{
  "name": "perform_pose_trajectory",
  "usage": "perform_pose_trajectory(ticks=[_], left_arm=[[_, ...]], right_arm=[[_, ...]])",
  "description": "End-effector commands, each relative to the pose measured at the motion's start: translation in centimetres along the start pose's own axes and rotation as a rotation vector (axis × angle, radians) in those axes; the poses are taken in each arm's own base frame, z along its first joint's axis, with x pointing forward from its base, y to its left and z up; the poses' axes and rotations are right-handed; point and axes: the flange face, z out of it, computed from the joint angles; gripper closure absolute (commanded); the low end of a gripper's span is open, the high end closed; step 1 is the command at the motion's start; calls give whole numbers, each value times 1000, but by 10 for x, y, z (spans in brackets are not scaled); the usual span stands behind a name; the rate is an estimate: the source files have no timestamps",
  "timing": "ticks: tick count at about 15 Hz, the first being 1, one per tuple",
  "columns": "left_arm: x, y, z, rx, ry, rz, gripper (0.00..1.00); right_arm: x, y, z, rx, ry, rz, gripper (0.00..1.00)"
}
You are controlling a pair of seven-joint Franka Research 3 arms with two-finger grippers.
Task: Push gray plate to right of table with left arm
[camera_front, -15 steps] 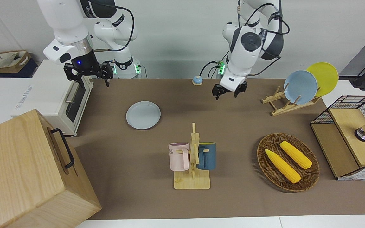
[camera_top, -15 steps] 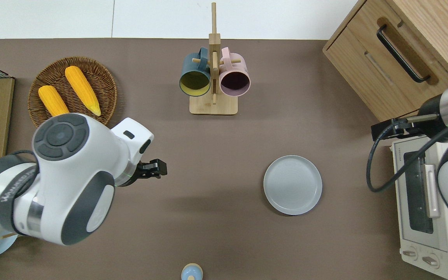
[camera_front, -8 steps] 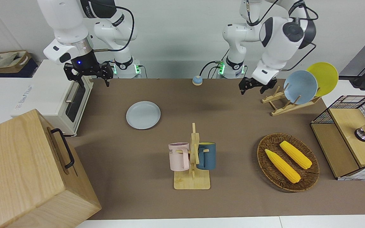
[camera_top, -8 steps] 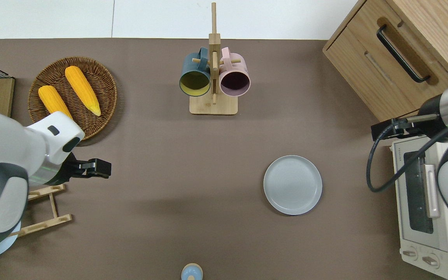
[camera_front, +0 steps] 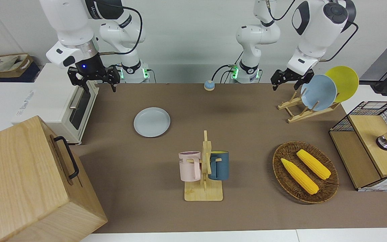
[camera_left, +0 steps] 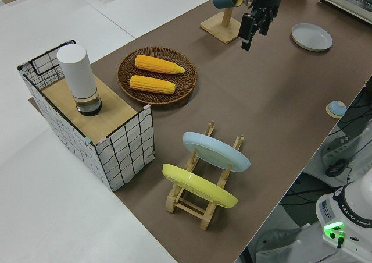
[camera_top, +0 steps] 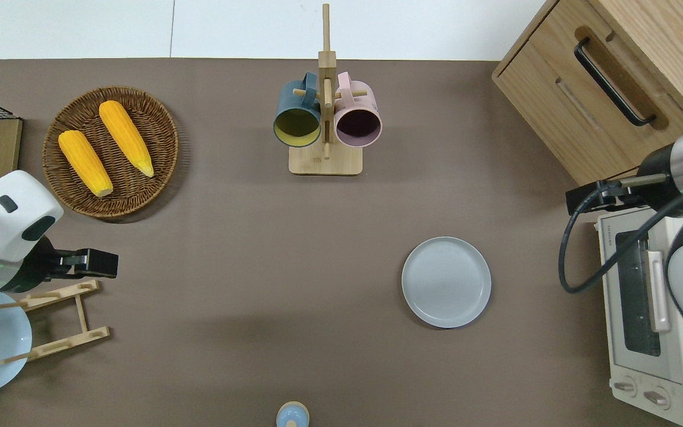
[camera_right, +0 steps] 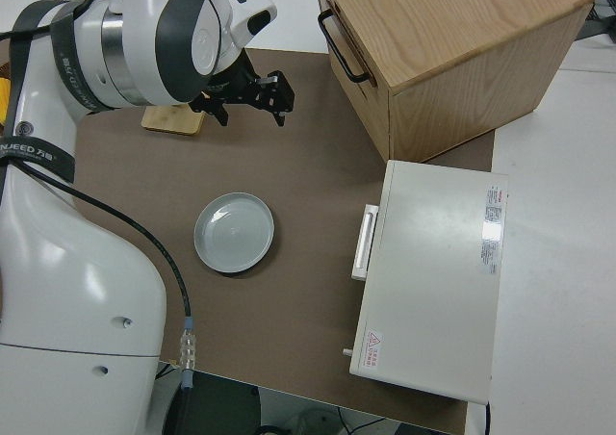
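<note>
The gray plate (camera_front: 152,122) lies flat on the brown table (camera_top: 258,267), toward the right arm's end, beside the toaster oven. It also shows in the overhead view (camera_top: 446,281) and the right side view (camera_right: 234,233). My left gripper (camera_front: 286,80) is open and empty. In the overhead view (camera_top: 95,264) it is up in the air by the tip of the wooden dish rack (camera_top: 63,320), far from the plate. My right gripper (camera_front: 94,78) is open and its arm is parked.
A sky-blue plate (camera_front: 318,92) and a yellow plate (camera_front: 346,80) stand in the rack. A wicker basket (camera_top: 140,178) holds two corn cobs. A mug stand (camera_top: 325,160) stands mid-table. The toaster oven (camera_top: 656,332) and a wooden cabinet (camera_top: 614,77) fill the right arm's end.
The left arm has swung from the middle of the table to its own end, away from the gray plate. The plate and the right arm have not moved.
</note>
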Motion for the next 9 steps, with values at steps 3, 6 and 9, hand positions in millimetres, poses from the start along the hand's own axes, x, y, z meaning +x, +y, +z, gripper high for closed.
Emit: perform_pose_trajectory(ticks=[3,6,9], left_arm=[[-2,-12,-22,13,32,5,5],[1,-6,-26,14,53,13,5],[2,-3,-27,12,70,19,5]], right_arm=[[-3,0,-3,6,-3,6,17],[-3,0,-3,6,-3,4,17],[-3,0,-3,6,-3,4,17]])
